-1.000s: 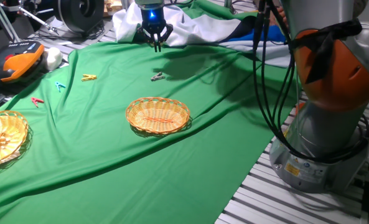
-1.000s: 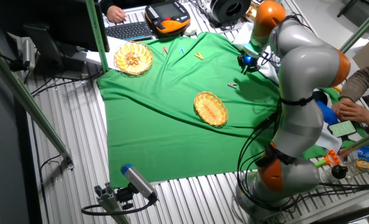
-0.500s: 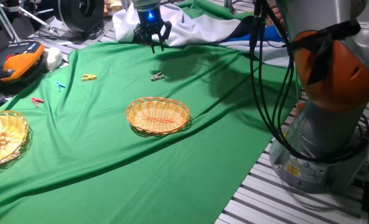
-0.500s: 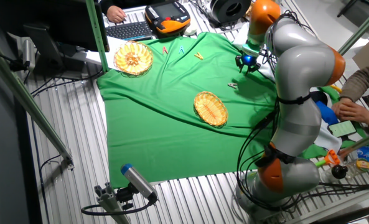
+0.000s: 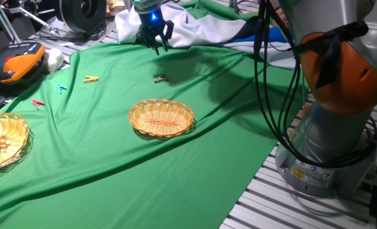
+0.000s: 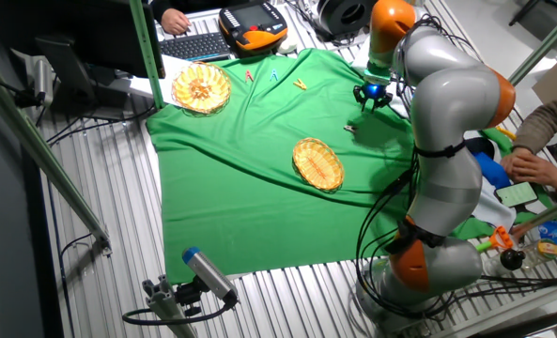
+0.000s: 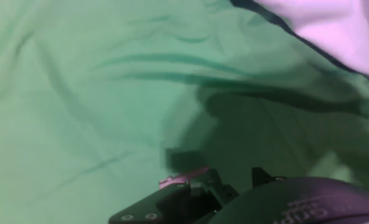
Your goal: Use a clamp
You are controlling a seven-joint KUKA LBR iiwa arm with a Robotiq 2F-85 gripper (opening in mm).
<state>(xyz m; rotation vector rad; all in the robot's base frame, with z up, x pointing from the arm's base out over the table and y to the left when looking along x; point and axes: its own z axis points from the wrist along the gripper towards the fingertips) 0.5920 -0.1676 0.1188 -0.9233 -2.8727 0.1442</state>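
Observation:
The clamp (image 5: 159, 79) is a tiny dark clip lying on the green cloth (image 5: 194, 95), beyond the wicker basket (image 5: 161, 118). It also shows in the other fixed view (image 6: 350, 129). My gripper (image 5: 155, 43) hangs above the far edge of the cloth, behind the clamp and apart from it, and it also shows in the other fixed view (image 6: 370, 98). Its fingers are partly open and hold nothing. The hand view is blurred and shows green cloth and a white cloth (image 7: 333, 31).
A yellow clothespin (image 5: 91, 79), a blue one (image 5: 61, 88) and a red one (image 5: 38, 104) lie at the left. A second basket (image 5: 0, 141) sits at the left edge. White fabric (image 5: 194, 28) is bunched behind the gripper. Cables (image 5: 271, 95) hang at the right.
My gripper has turned at the wrist. The clamp and baskets have not moved.

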